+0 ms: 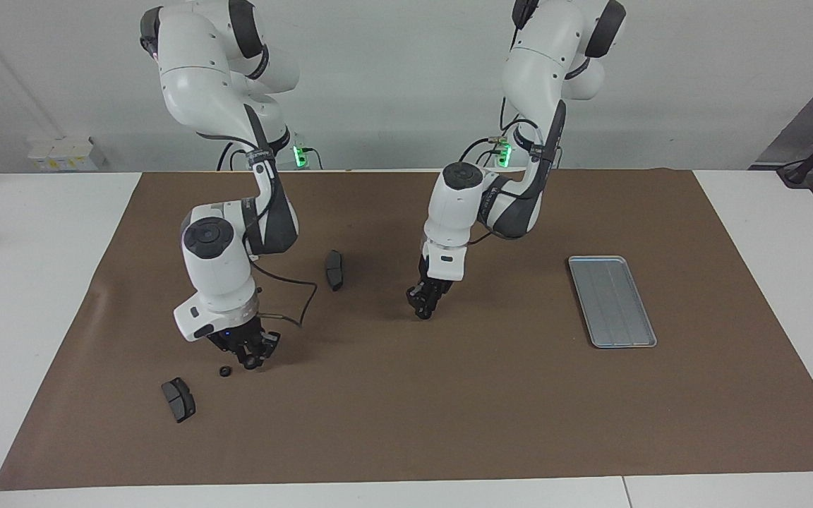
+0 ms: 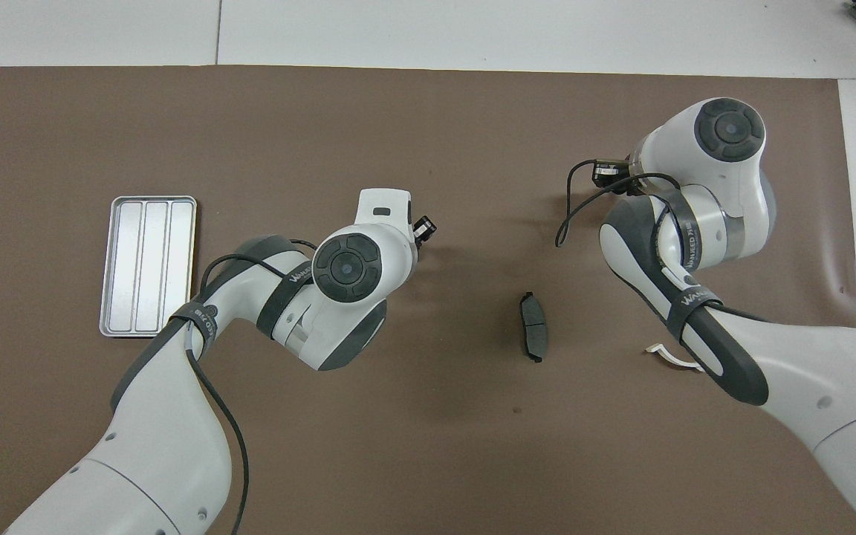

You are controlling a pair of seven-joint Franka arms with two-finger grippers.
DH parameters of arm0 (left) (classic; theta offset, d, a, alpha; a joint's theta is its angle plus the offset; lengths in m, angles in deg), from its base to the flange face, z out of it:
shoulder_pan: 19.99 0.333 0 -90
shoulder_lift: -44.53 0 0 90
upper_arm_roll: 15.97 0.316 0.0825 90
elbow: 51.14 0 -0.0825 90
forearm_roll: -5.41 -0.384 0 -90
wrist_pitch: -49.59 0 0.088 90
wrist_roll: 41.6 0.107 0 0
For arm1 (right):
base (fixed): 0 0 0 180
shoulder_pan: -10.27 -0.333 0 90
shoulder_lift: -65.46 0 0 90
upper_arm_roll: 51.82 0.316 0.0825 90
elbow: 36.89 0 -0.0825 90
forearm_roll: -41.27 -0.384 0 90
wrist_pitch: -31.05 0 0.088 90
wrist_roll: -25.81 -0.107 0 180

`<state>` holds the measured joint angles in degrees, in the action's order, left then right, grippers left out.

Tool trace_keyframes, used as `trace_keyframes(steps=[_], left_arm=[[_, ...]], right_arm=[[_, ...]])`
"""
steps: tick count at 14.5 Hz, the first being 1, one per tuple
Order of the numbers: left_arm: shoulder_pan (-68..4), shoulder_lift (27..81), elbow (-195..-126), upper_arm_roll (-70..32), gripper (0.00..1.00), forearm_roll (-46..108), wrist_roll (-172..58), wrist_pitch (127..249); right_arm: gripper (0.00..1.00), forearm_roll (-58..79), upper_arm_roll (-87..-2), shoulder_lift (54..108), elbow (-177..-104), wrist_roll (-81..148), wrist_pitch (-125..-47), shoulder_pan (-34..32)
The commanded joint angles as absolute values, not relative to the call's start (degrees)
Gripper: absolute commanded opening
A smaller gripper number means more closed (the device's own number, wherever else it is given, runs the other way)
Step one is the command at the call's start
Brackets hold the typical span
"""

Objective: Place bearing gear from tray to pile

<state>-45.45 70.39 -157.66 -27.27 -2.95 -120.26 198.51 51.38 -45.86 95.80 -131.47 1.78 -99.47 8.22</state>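
The flat rectangular silver-grey metal tray point(image 1: 612, 301) with rounded corners, raised rim and lengthwise ridges lies flat on the brown mat toward the left arm's end of the table. A single small black round gear point(image 1: 224, 371) rests on the mat toward the right arm's end, well apart from the tray.

Right gripper point(image 1: 250, 361) beside gear point(image 1: 224, 370)
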Motion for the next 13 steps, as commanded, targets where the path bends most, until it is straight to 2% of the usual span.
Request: trace_keyframes(steps=[1, 2, 3, 6, 10, 13], left_arm=[[-46.5, 70.3, -155.8, -25.9, 1.0, -4.9, -121.9, 195.9], [-46.0, 69.1, -155.3, -25.9, 1.0, -6.6, -121.7, 192.8], [-45.0, 66.2, -155.6, -26.0, 1.0, -7.2, -121.0, 191.5], [-39.3, 59.5, -157.6, -26.2, 1.0, -7.2, -109.9, 186.2], [-33.3, 56.4, -157.7, -26.4, 1.0, -6.7, -91.7, 180.5], [-29.2, 54.1, -157.3, -26.5, 1.0, -3.8, -73.7, 172.8]], right_arm=[[0.39, 49.4, -45.4, 94.6, -132.5, 2.0, -97.6, 8.3], [0.65, 49.3, -45.4, 94.6, -132.6, 1.8, -97.4, 8.3], [0.81, 49.3, -45.4, 94.5, -132.6, 1.4, -96.9, 8.2], [0.84, 49.3, -44.4, 93.3, -132.5, 0.3, -96.5, 8.2], [0.84, 49.5, -39.5, 92.3, -132.1, -1.5, -98.6, 8.1], [0.83, 49.4, -38.9, 92.4, -132.4, -5.8, -103.4, 2.0]])
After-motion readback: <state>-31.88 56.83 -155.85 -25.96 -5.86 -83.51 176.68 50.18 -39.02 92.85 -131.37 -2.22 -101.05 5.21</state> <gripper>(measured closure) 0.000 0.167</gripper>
